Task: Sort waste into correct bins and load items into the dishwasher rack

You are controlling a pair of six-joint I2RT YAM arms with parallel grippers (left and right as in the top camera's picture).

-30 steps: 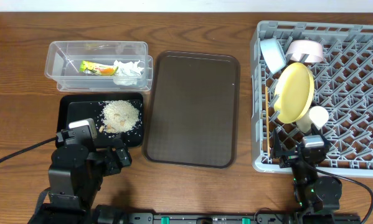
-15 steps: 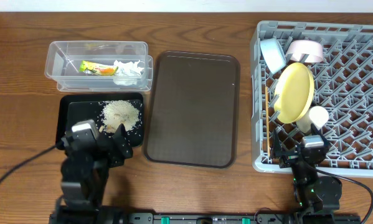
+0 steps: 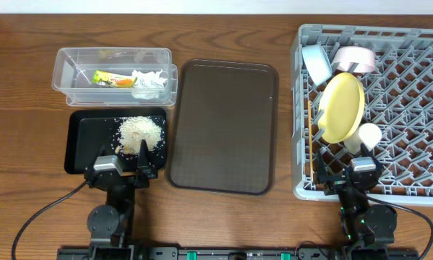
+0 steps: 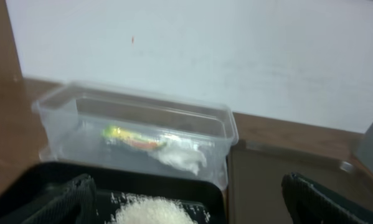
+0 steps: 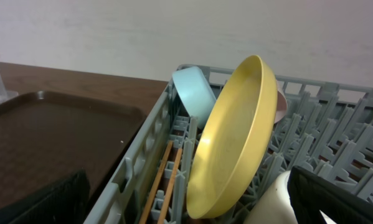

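Note:
The clear tub (image 3: 68,71) holds the green-and-orange wrapper (image 3: 108,78) and white tissue (image 3: 147,81); it also shows in the left wrist view (image 4: 142,118). The black tray (image 3: 86,137) holds the beige crumbs (image 3: 139,132). The grey rack (image 3: 411,108) holds the yellow plate (image 3: 341,107), blue bowl (image 3: 317,63), pink bowl (image 3: 356,59), white cup (image 3: 368,135) and chopsticks (image 5: 164,180). My left gripper (image 3: 122,165) is open and empty at the black tray's front edge. My right gripper (image 3: 353,173) is open and empty at the rack's front left corner.
A large dark brown serving tray (image 3: 223,126) lies between the bins and the rack. Both arms sit folded at the table's front edge. A white wall rises behind the table.
My left arm has lowered and folded down at the table's front, its open gripper now at the black tray's front edge. The right arm has not moved.

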